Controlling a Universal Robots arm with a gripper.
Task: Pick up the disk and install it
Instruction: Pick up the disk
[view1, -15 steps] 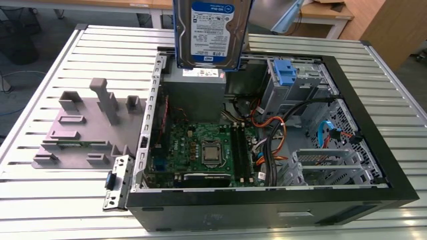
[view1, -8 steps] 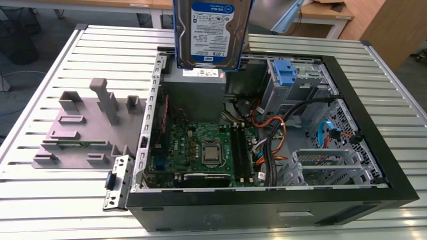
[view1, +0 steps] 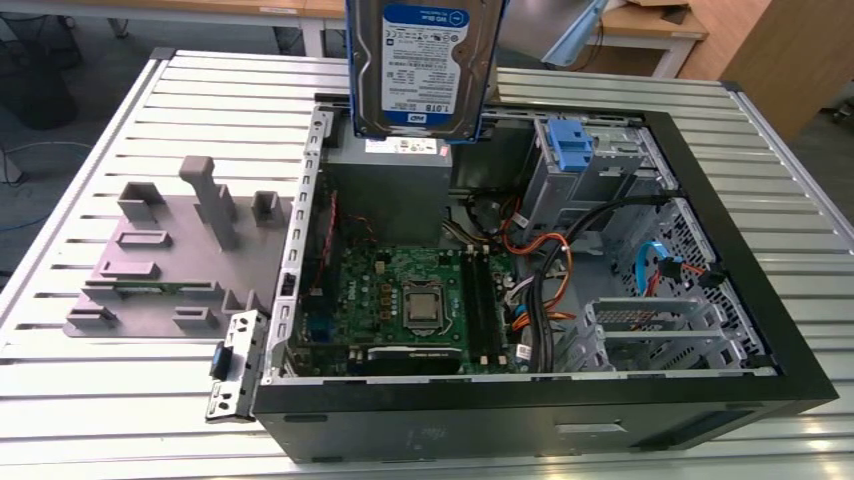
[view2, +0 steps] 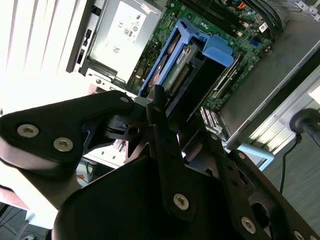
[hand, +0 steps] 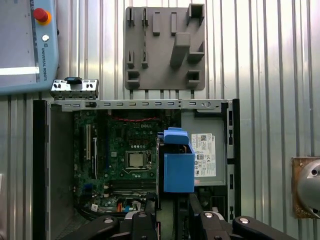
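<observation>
The disk (view1: 424, 65) is held upright above the open computer case (view1: 467, 425), with its white-and-blue label turned towards the exterior view and its blue carrier frame seen along both long edges. In the second wrist view the gripper (view2: 182, 107) is seen closed on the disk, and the black fingers (view2: 162, 130) are pressed against its two opposite sides, so that the drive is pinched between them. In the first wrist view the disk (hand: 178, 160) is seen end-on, over the boundary between the green motherboard (hand: 127, 150) and the grey power-supply box (hand: 205, 155) with its white sticker. Whether the lower end of the disk touches anything inside the case cannot be told. The case is laid on its side on the ribbed metal tabletop (view1: 134, 400), towards the exterior view's right, with its side panel off. A tall blue plastic clip (view1: 567, 145) stands in the drive cage at the far corner of the case. A grey moulded fixture (view1: 160, 260) lies on the tabletop just beside the case, towards the exterior view's left. A teach pendant (hand: 25, 50) with a red button lies near a tabletop corner in the first wrist view.
</observation>
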